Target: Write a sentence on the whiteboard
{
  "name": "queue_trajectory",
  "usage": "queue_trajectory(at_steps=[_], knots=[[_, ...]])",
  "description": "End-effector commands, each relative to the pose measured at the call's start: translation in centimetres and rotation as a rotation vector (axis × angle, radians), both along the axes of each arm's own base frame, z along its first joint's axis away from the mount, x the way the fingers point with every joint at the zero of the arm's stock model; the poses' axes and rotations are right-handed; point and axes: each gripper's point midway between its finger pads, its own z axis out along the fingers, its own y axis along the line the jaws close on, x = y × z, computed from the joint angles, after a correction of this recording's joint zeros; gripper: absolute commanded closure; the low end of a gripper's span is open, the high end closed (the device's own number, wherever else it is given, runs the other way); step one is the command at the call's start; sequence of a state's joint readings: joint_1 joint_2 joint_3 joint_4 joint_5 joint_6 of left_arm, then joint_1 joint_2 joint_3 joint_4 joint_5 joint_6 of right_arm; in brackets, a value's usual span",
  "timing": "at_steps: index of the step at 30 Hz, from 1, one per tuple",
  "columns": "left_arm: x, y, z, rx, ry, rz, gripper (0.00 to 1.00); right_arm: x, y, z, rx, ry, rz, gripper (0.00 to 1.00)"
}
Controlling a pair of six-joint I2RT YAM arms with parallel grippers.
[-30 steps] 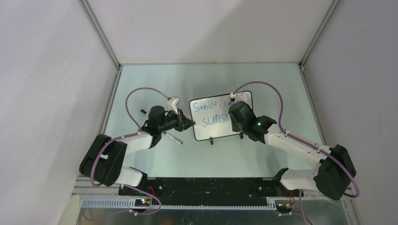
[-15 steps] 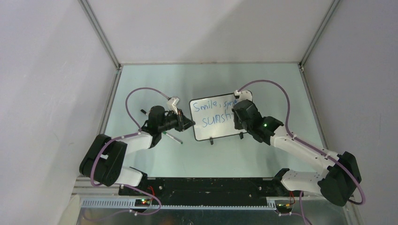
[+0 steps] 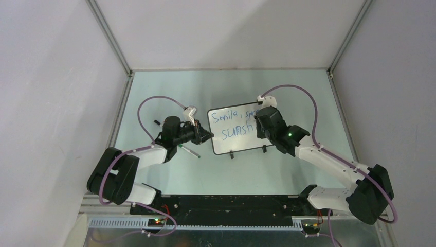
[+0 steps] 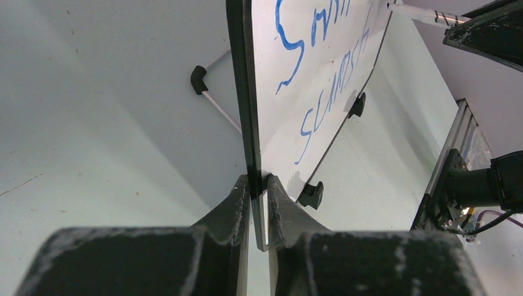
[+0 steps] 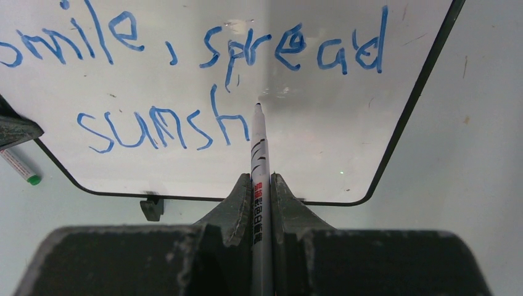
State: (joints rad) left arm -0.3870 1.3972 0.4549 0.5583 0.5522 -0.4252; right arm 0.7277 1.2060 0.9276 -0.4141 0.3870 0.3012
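At the right tool (image 5: 257, 180): clamped on a white marker (image 5: 258, 145), both fingers (image 5: 235, 198) pressed flat against the barrel with no gap showing. Barrel pointing to 12 o'clock in the wrist view, dark tip just off the last stroke of "sunsh", at that letter's 3 o'clock. Touching the surface or a hair above it: cannot tell.

Around the tip, the sentence (image 5: 203, 55) in blue marker: "Smile, spread" on the upper line, "sunsh" on the lower. All of it on the whiteboard (image 5: 333, 154), glossy white inside a thin black frame with rounded corners, bare from the tip out to the 3 o'clock edge.

At the left tool (image 4: 256, 182): closed on the board's black frame, one finger on the written face and one on the back. Gripping the edge at the board's 9 o'clock as seen from above.

From the top view, board propped on two small black feet (image 3: 232, 154) along its 6 o'clock edge, written face turned toward the arm bases. Standing near the middle of the pale green desk (image 3: 257, 172), with the right tool over its 3 o'clock half.

At the left tool's 7 o'clock, lying flat on the desk and apart from the board, a second pen (image 3: 191, 152) with a green end. Farther out, at the left tool's 10 o'clock, a small dark object (image 3: 156, 122), too small to name.
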Motion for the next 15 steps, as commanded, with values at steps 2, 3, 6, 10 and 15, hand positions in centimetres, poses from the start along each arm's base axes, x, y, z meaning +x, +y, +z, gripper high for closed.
queue_trajectory(at_steps=[2, 3, 6, 10, 15], knots=[[0.15, 0.08, 0.03, 0.038, -0.024, -0.003, 0.95, 1.88, 0.34, 1.92, 0.023, -0.063, -0.027, 1.0], [0.16, 0.09, 0.02, 0.038, -0.023, -0.003, 0.95, 1.98, 0.36, 1.8, 0.021, -0.062, -0.027, 1.0], [0.16, 0.11, 0.02, 0.038, -0.023, -0.002, 0.95, 2.31, 0.35, 1.44, 0.011, -0.055, -0.035, 1.0], [0.17, 0.12, 0.1, 0.038, -0.026, -0.001, 0.95, 2.4, 0.2, 1.34, 0.009, -0.051, -0.039, 1.0], [0.14, 0.15, 0.05, 0.039, -0.024, -0.001, 0.94, 1.93, -0.25, 1.85, 0.015, -0.053, -0.048, 1.0]])
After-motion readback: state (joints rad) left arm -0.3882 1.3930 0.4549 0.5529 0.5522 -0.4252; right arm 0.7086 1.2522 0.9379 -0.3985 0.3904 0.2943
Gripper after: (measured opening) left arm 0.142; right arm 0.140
